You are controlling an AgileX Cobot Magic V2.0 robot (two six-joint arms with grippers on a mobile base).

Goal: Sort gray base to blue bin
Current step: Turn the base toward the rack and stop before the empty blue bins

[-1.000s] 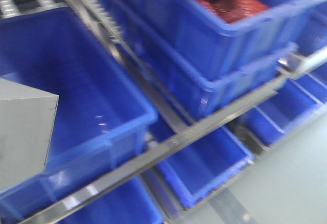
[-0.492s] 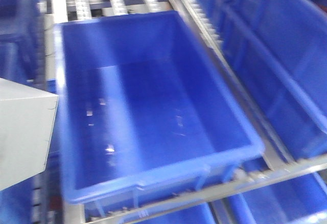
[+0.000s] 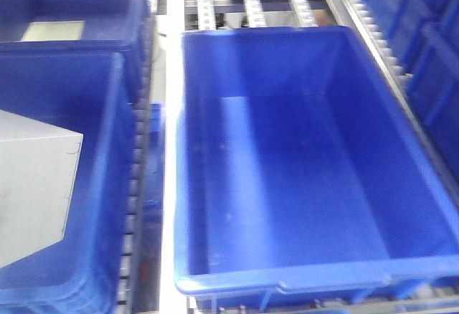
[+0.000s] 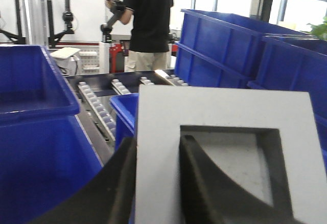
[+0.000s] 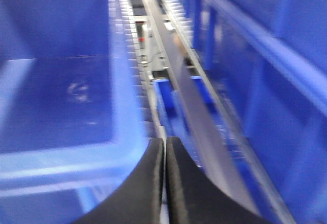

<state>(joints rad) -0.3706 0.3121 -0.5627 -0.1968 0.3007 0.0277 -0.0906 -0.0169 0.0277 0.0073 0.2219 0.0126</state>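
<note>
Rows of deep blue crates fill a metal flow rack with roller tracks (image 3: 251, 2) at the far end, and the front view looks down into the blue bin (image 3: 287, 283), whose floor lies bare. Left of it, past a bright metal rail (image 3: 169, 149), sits a neighbouring crate (image 3: 107, 113), and farther back on the left another crate holds a pale greenish sheet (image 3: 53, 31). The gray base (image 3: 32, 185) shows at the left edge of that view, up above the neighbouring crate and well apart from the blue bin's interior. From the left wrist the gray base (image 4: 214, 111) fills the near field with its square pocket facing the camera, and the left gripper (image 4: 158, 142) pinches one wall of it, one black finger (image 4: 120, 183) on the outer side and the other inside the pocket. Beyond, a person in a black shirt (image 4: 148, 14) stands with their back turned, beside tall stacked crates (image 4: 230, 45) on the right. The right gripper (image 5: 164, 147) hangs over the rack's rail (image 5: 189, 106) with its fingers pressed together on nothing, a blurred crate (image 5: 56, 96) to its left.
</note>
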